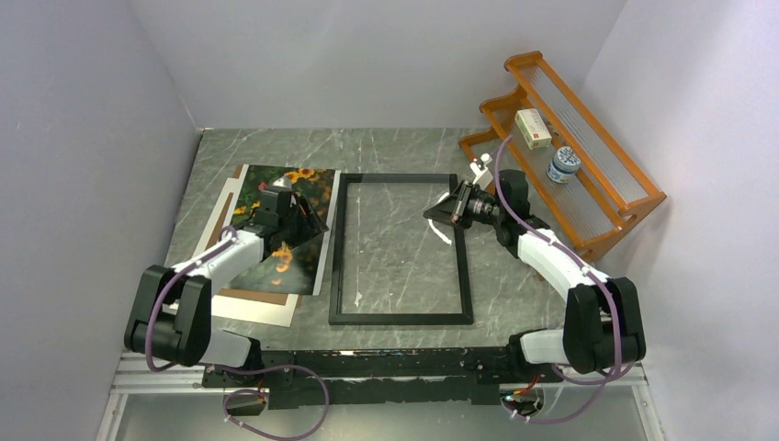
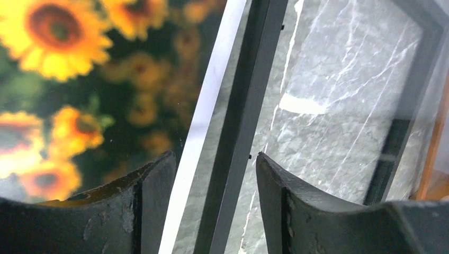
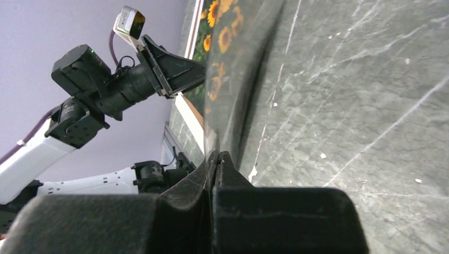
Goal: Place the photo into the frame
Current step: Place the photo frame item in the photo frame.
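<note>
Photo lies left of frame, long axes parallel; open left end effector over its right edge, closed right end effector at frame's right rail.

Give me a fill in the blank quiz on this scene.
From above, the sunflower photo print lies ____ of the thin black rectangular frame. On the left gripper the fingers are ____. On the right gripper the fingers are ____. The orange wooden rack stands on the frame's ____ side.
Missing words: left, open, shut, right.

Overhead looks down; both wrist views close, sharing frame.
</note>
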